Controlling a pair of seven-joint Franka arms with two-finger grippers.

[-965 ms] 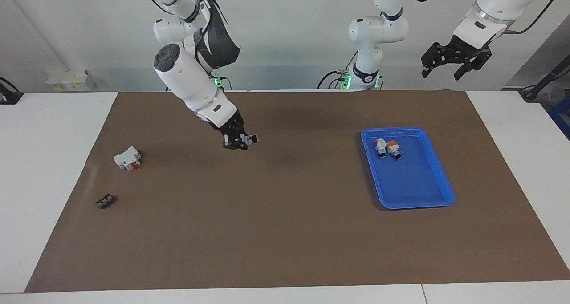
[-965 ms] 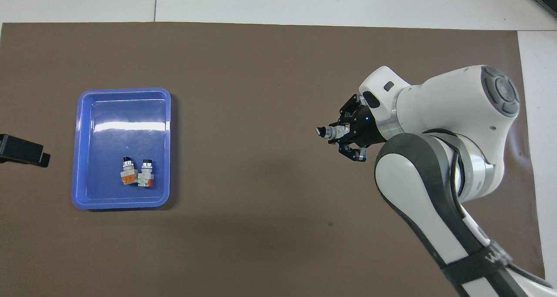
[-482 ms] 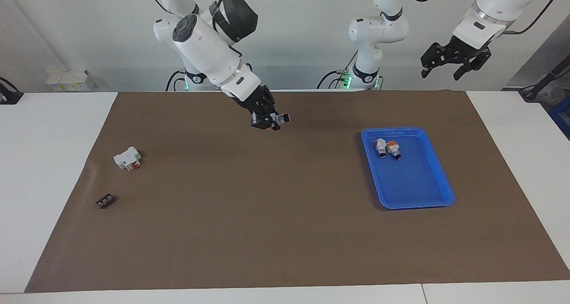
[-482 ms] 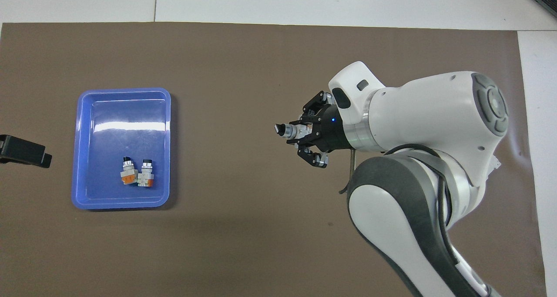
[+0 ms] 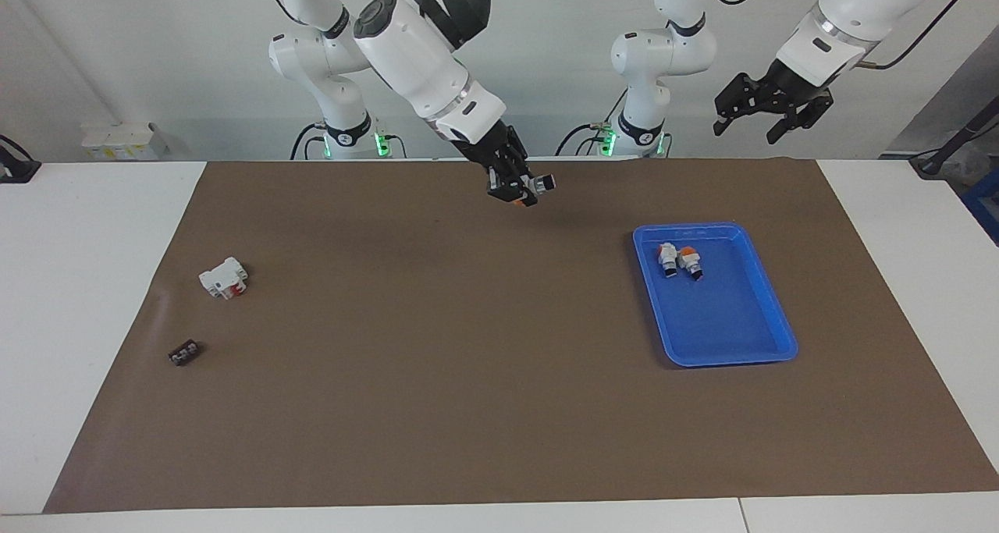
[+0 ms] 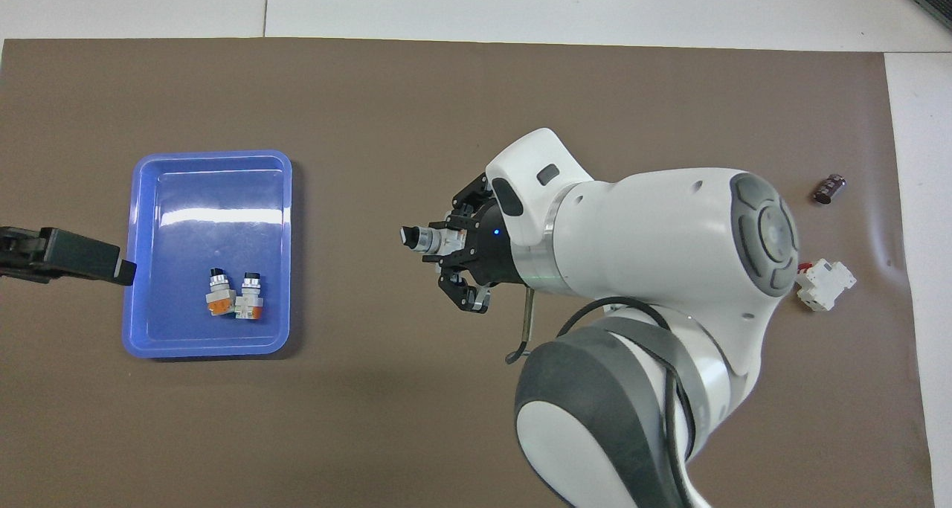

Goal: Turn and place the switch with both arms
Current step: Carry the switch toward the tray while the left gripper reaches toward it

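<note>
My right gripper (image 5: 521,189) is shut on a switch (image 5: 540,182) and holds it in the air over the brown mat, about mid-table. The switch lies sideways, its silver-ringed black end pointing toward the left arm's end of the table; it also shows in the overhead view (image 6: 418,238), just ahead of the right gripper (image 6: 452,249). My left gripper (image 5: 767,113) hangs open and empty, high over the left arm's end of the table. In the overhead view its tip (image 6: 71,255) shows at the edge of the blue tray (image 6: 208,167).
The blue tray (image 5: 730,342) holds two more switches (image 5: 668,257) (image 5: 690,261), side by side. A white block with red parts (image 5: 224,277) and a small black piece (image 5: 184,353) lie at the right arm's end of the mat.
My right gripper has carried the switch up and toward the left arm's end of the table. My left gripper has shifted a little toward the tray.
</note>
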